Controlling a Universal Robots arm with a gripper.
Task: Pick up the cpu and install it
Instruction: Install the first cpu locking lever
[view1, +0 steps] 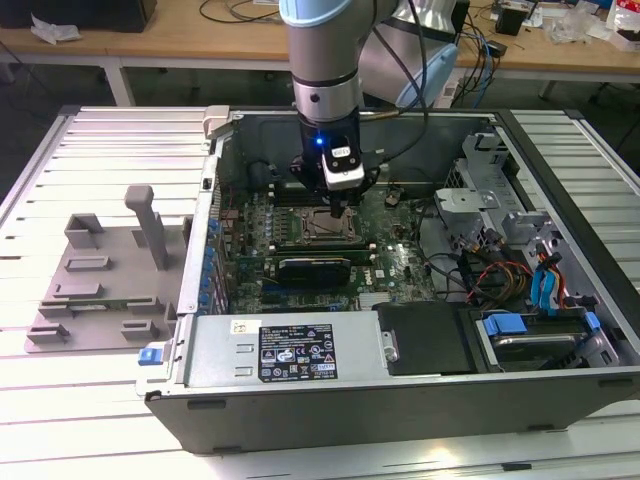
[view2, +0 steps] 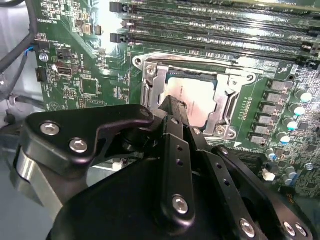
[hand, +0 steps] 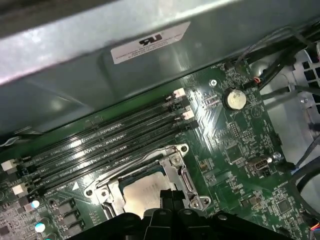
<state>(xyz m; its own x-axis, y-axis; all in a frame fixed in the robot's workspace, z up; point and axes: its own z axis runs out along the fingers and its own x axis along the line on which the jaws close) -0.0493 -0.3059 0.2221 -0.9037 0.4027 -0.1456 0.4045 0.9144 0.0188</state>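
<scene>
My fingers (view2: 172, 107) sit drawn together to a narrow tip, and I see that tip right over the near edge of the cpu (view2: 192, 97); I cannot tell whether it touches the chip's pale metal top or hangs just above it. The cpu lies flat inside the socket (view2: 150, 82), whose metal frame surrounds it on all sides, so the chip is already seated in its place and not gripped between my fingers. In the first wrist view the same picture holds: the fingers (hand: 167, 195) come to a point at the edge of the cpu (hand: 140, 192), with the socket frame (hand: 182, 172) just beyond them. Past the socket, on the far side from my fingers, run the long dark memory slots (view2: 210, 35) in parallel rows across the green motherboard (view2: 75, 75). Further out from the fingers in the first wrist view I see a round coin battery (hand: 236, 99) on the board and the grey metal wall of the computer case (hand: 100, 85) behind the slots. In the exterior view the arm (view1: 322, 60) reaches straight down into the open case (view1: 420, 400), which lies on the slatted table (view1: 90, 140); well apart from my fingers, toward the exterior view's left, a grey fixture plate (view1: 95, 290) with raised blocks rests on the table.
</scene>
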